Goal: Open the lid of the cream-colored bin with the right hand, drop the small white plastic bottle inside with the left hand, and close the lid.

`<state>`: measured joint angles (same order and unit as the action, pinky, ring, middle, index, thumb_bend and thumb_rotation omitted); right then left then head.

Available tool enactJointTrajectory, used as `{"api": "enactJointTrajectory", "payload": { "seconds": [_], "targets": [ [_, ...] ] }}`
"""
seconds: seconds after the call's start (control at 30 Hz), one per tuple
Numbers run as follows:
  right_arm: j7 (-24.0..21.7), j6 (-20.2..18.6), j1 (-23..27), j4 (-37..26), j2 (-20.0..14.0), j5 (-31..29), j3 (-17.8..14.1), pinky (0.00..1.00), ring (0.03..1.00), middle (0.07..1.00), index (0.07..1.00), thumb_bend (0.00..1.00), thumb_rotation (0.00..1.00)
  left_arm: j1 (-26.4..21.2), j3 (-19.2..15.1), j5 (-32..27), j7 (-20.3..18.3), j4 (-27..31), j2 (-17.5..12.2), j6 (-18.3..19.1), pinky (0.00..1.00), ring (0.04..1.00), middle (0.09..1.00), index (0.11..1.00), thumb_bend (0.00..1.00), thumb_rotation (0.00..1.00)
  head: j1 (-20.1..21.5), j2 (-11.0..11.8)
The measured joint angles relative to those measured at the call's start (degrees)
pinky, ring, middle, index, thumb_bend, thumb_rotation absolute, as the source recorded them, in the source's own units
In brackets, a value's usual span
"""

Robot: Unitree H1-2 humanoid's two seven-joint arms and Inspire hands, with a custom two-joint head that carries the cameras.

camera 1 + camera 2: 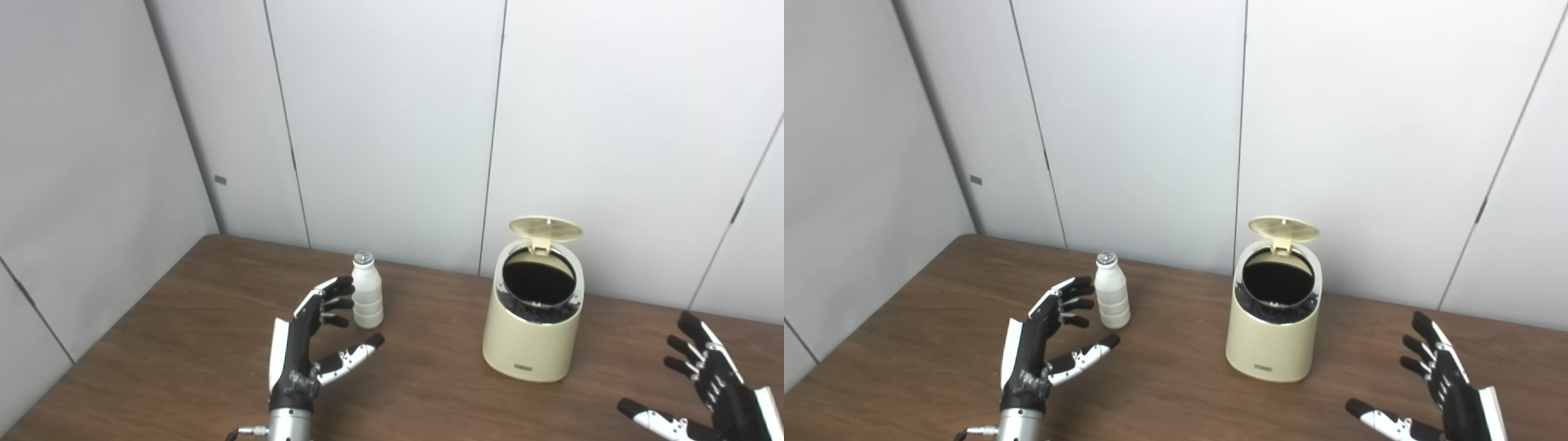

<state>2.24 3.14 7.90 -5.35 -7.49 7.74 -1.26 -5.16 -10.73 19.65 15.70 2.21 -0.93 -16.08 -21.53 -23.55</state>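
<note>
1. Lid (pixel 545 228) is up — it stands tipped back on its hinge at the rear of the cream bin (pixel 531 343), and the dark mouth is wide open. By my read, the opening step is done.
2. My right hand (pixel 713 383) is well off to the side of the bin, low near the frame's corner, fingers spread, thumb out, holding nothing and touching nothing.
3. The small white bottle (pixel 367 294) stands upright on the wooden table (pixel 184 331), left of the bin and clearly apart from it, silver cap on top.
4. My left hand (pixel 312 343) sits just beside the bottle on its near side, fingers apart and curled toward it, thumb stretched below — not closed on it. Whether the fingertips (pixel 343 293) already brush the bottle I can't tell; they overlap it in both views.
5. Left to do, as I judge it: grasp the bottle, carry it over the opening, drop it, then shut the lid.
6. Hard to see: the bin's inside is just black, with something dark and bumpy along the inner rim, and the right hand's wrist is cut off by the frame edge.
</note>
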Motion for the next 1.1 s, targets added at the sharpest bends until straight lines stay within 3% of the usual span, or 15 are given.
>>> {"api": "enactJointTrajectory", "payload": {
  "seconds": [0.23, 0.53, 0.83, 1.1],
  "targets": [
    [-0.4, -1.4, 0.0, -2.0, 0.5, -0.4, 0.0, 0.79, 0.877, 0.935, 0.911, 0.71, 0.00, -2.6, -0.4, 3.0, 4.5, -1.6, -0.1, 2.0, 0.53, 0.647, 0.722, 0.740, 0.72, 0.06, 0.0, -0.1],
    [-0.4, -3.7, -0.2, -4.6, 0.6, 0.0, 0.1, 0.77, 0.871, 0.930, 0.914, 0.70, 0.00, -5.0, 0.4, 3.1, 6.1, -5.7, -1.4, 2.6, 0.68, 0.842, 0.900, 0.888, 0.71, 0.12, 0.2, -0.4],
    [-0.6, -5.5, -0.2, -6.0, 0.7, 0.1, 0.1, 0.78, 0.877, 0.932, 0.916, 0.69, 0.00, -7.7, 1.6, 4.2, 6.6, -11.6, -3.9, 4.9, 0.82, 0.858, 0.887, 0.911, 0.74, 0.10, 0.8, -0.5],
    [-0.6, -7.1, -0.4, -8.1, 0.7, 0.6, 0.5, 0.77, 0.874, 0.938, 0.919, 0.67, 0.00, -9.6, 2.4, 4.3, 7.9, -17.2, -5.8, 5.0, 0.82, 0.845, 0.882, 0.909, 0.74, 0.12, 1.0, -0.9]
  ]
}}
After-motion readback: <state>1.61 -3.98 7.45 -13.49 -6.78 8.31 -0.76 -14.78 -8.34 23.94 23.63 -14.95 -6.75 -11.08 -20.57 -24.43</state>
